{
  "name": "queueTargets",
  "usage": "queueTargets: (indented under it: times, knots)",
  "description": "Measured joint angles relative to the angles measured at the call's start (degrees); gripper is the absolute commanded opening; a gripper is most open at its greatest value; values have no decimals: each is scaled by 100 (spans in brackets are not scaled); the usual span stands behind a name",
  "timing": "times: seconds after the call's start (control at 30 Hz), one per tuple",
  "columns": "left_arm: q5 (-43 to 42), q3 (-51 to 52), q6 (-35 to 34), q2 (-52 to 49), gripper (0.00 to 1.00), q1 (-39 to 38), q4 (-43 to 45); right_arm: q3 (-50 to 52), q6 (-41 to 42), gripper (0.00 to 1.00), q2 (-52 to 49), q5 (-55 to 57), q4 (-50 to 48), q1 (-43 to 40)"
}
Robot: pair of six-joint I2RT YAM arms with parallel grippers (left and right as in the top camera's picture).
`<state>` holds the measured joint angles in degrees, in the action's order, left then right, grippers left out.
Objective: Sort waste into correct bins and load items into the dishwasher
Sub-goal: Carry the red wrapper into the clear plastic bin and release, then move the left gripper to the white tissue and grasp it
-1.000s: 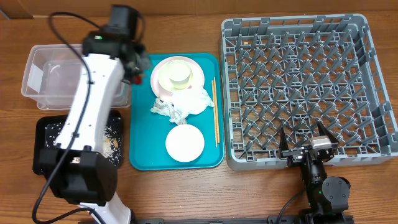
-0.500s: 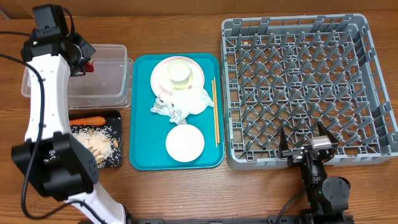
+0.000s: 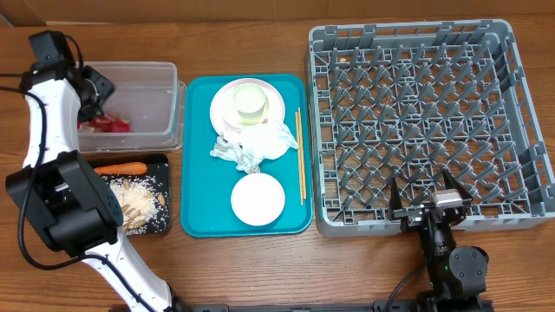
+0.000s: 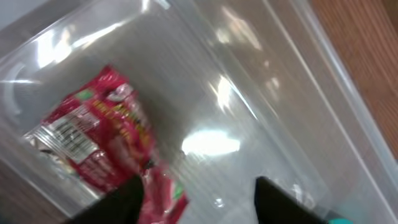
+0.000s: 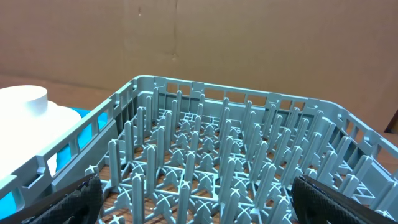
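Red wrapper by clear tub wall; left claw spread above.

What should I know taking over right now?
Left gripper open over the clear tub, red wrapper lying inside.
Right gripper open, beside the grey rack's near edge.
Done: carrot and rice scraps in the black tray.
Left: napkins to bin; plate, pale bowl on it, white bowl and chopsticks, all on the teal tray, go into the rack, which holds no dishes.
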<state>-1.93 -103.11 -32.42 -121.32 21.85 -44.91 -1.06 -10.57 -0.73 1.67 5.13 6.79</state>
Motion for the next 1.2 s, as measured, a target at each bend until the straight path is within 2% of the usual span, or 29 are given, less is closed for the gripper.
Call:
queueTargets:
  times: [0.1, 0.2, 0.27, 0.37, 0.6, 0.67, 0.7, 0.83, 1.03, 1.2]
  knots:
    - [-164, -107, 133, 2, 72, 0, -118, 0, 2, 100, 0, 0, -2, 0]
    - [-273, -313, 234, 98, 82, -20, -428, 0, 2, 100, 0, 2, 0, 0]
    - [-413, -455, 306, 264, 86, -48, -796, 0, 2, 100, 0, 0, -2, 0]
    - [-975, -601, 629, 772, 100, -133, -1735, 0, 2, 100, 0, 0, -4, 0]
    - [-1757, -809, 1071, 1740, 100, -726, -3209, 0, 0, 100, 0, 2, -2, 0]
    - [-1832, -811, 1145, 1733, 87, -927, -3477, 0, 0, 100, 0, 2, -2, 0]
    - [-1853, -802, 1185, 1707, 84, -1001, -3552, 0, 0, 100, 0, 4, -2, 0]
    - [-1766, -772, 1305, 1611, 64, -1443, -3764, 0, 0, 100, 0, 2, 0, 0]
    - [-1032, -699, 1174, 1606, 64, -2293, -3856, 0, 2, 100, 0, 0, -2, 0]
    - [-608, -372, 876, 1606, 31, -2881, -3534, 0, 0, 100, 0, 0, -2, 0]
